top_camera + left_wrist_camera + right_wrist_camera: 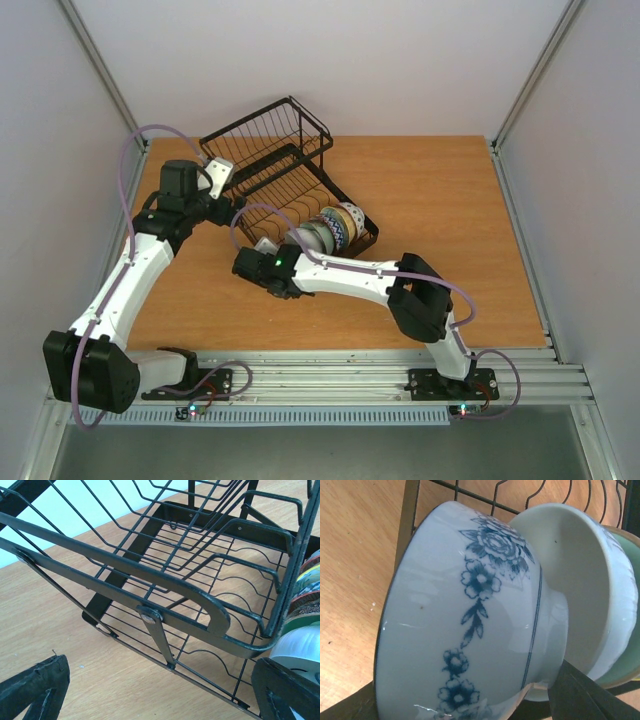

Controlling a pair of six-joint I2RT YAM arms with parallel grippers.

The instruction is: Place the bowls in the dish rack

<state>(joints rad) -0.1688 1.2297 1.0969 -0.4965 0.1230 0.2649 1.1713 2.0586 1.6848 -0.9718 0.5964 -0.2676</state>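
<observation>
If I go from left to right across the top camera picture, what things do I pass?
Left arm's big black joint → left gripper → bowls standing in the dish rack → right arm's big black joint.

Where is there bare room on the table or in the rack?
The table is bare right of the rack to the right edge. The rack is empty behind the bowls. Crowded: its near end, with bowls and right gripper.
</observation>
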